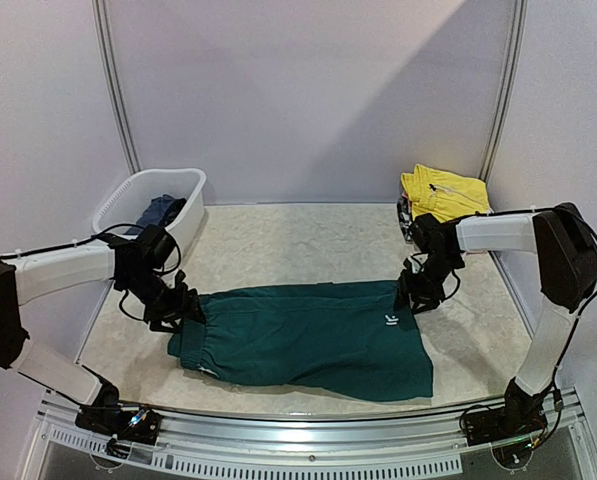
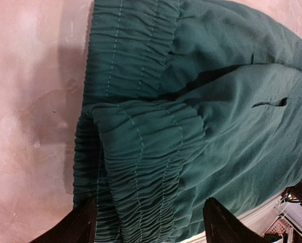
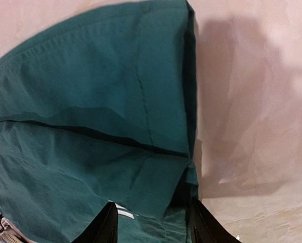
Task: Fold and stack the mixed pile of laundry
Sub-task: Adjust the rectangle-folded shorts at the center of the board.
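Teal shorts [image 1: 308,340] lie spread on your surface [image 1: 298,240]. Your left claw [image 1: 183,307] stands open over the waistband [image 2: 135,152]; right claw [image 1: 411,299] open astride the hem corner [image 3: 183,172].

We look down on the whole table [image 1: 308,240] from high behind its near edge, facing the back wall [image 1: 308,90]. Each wrist view peers closely past its jaws: ahead of the left gripper [image 2: 149,205], the waistband of the dark teal shorts [image 2: 216,126]; ahead of the right gripper [image 3: 152,202], their hem. All views share the shorts.
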{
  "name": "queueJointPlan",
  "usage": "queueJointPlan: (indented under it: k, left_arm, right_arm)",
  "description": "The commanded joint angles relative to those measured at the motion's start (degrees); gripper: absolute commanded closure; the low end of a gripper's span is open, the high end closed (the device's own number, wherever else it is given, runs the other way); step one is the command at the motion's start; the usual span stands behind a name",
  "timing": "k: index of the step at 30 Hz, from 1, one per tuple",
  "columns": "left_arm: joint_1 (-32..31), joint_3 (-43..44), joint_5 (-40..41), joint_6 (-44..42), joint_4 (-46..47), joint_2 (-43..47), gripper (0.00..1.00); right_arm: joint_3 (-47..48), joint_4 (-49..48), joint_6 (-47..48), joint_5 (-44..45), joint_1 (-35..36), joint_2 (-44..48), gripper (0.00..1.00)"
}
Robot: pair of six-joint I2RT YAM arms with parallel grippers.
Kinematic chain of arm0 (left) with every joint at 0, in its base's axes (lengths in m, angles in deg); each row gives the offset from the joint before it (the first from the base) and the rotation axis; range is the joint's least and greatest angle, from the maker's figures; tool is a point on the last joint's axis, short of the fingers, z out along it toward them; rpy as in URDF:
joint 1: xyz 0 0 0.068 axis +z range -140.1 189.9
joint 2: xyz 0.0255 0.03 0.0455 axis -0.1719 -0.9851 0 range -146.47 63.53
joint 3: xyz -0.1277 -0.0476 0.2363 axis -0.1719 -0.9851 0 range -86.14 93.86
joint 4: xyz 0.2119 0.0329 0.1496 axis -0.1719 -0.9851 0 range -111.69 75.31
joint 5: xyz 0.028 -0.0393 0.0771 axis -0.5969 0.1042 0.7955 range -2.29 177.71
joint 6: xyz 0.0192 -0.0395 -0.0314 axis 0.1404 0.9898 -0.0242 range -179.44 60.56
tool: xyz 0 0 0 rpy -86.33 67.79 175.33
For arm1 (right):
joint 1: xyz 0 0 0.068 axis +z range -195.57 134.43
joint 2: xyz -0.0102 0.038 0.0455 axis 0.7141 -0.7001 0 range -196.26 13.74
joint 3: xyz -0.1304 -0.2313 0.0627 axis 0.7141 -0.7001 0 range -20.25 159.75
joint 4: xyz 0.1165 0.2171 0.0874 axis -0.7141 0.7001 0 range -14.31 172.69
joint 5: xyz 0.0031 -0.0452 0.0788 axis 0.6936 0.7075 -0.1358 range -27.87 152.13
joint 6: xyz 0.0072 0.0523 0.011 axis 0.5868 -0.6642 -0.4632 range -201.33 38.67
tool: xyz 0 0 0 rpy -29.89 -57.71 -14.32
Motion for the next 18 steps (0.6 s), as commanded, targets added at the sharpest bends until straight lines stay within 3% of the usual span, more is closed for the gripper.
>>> queueJointPlan:
  k: [1, 7, 12, 14, 16, 18]
  left_arm:
    - [0.58, -1.98, -2.38, 1.87, 4.53, -0.43, 0.27]
    - [0.55, -3.29, -4.36, 3.28, 7.87, -0.67, 0.33]
    - [0.56, -3.54, -5.84, 4.47, 9.84, -0.35, 0.44]
    - [0.42, -3.58, -6.1, 4.85, 10.2, -0.18, 0.49]
    - [0.5, -3.54, -6.29, 5.51, 10.35, -0.12, 0.6]
    - [0.45, -3.41, -6.69, 6.12, 10.49, -0.23, 0.82]
  right_arm:
    - [-1.54, -1.09, 0.43, -0.63, -0.3, -0.5, 0.51]
    - [-1.88, -1.32, 0.58, -1.43, -0.3, -0.16, 0.57]
    - [-1.02, -0.93, 0.24, -2.08, -0.3, 0.67, 0.7]
    - [-0.7, -0.7, 0.15, -2.27, -0.3, 0.84, 0.8]
    - [-0.4, -0.26, 0.14, -2.46, -0.3, 0.86, 0.94]
    - [-0.19, 0.42, 0.22, -2.43, -0.3, 0.94, 1.0]
